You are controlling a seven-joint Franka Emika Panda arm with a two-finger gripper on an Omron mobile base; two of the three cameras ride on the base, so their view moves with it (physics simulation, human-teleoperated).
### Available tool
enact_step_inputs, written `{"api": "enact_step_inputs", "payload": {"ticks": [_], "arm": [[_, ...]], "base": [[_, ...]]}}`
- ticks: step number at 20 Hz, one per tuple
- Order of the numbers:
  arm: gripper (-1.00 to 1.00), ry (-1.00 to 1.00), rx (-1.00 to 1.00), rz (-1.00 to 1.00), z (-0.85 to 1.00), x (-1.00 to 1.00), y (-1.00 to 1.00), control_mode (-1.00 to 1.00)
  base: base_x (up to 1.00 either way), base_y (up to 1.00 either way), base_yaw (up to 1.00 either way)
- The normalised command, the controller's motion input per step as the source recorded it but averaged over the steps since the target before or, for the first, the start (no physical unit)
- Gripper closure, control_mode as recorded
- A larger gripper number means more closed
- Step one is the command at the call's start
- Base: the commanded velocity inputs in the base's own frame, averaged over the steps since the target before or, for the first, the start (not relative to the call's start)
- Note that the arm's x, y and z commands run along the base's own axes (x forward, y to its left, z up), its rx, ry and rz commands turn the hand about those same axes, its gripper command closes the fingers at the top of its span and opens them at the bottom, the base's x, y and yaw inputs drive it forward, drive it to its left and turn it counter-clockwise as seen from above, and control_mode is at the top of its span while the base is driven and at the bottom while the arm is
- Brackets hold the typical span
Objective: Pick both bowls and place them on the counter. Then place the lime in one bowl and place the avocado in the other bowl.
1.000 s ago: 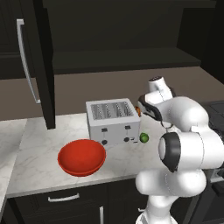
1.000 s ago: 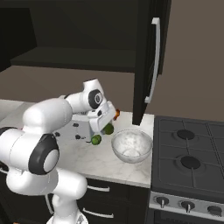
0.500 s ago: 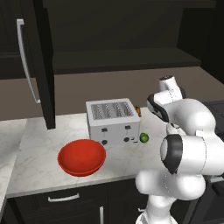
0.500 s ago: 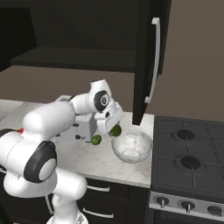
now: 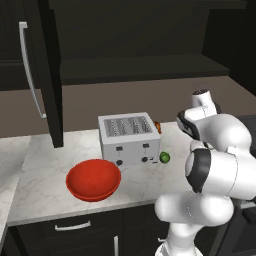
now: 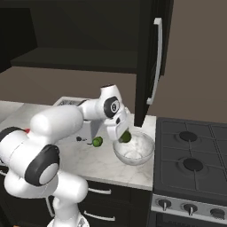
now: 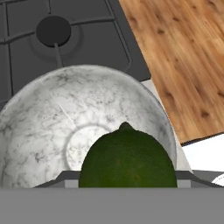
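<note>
My gripper (image 6: 124,134) is shut on a dark green avocado (image 6: 126,137) and holds it just above the white marbled bowl (image 6: 137,153). In the hand view the avocado (image 7: 127,157) sits low in front of the bowl's hollow (image 7: 57,118) and shows between my fingertips. This bowl stands on the marble counter (image 6: 95,162) beside the stove. A small bright green lime (image 6: 97,142) lies on the counter by the toaster; it is also in the left base view (image 5: 164,158). The glossy red bowl (image 5: 93,179) rests on the counter (image 5: 40,175) left of the toaster.
A silver toaster (image 5: 128,138) stands mid-counter with a small orange thing (image 5: 158,126) behind it. The black stove (image 6: 190,155) adjoins the counter on the right. A dark cabinet door (image 6: 153,57) hangs open above the white bowl. Wooden floor (image 7: 183,57) lies beyond the counter edge.
The arm has swung to the right with the avocado, from beside the toaster to over the white bowl. Both bowls and the lime have stayed put.
</note>
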Motion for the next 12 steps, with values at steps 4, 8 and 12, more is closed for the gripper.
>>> {"api": "enact_step_inputs", "payload": {"ticks": [4, 8, 12], "arm": [[1.0, 0.03, 0.03, 0.0, -0.26, 0.0, -0.19, -1.0], [1.0, 0.01, 0.04, 0.0, -0.23, 0.0, -0.14, -1.0], [1.0, 0.0, 0.04, 0.0, -0.21, 0.0, -0.11, -1.0]], "base": [[0.0, 0.0, 0.0], [0.0, 0.0, 0.0], [0.0, 0.0, 0.0]]}}
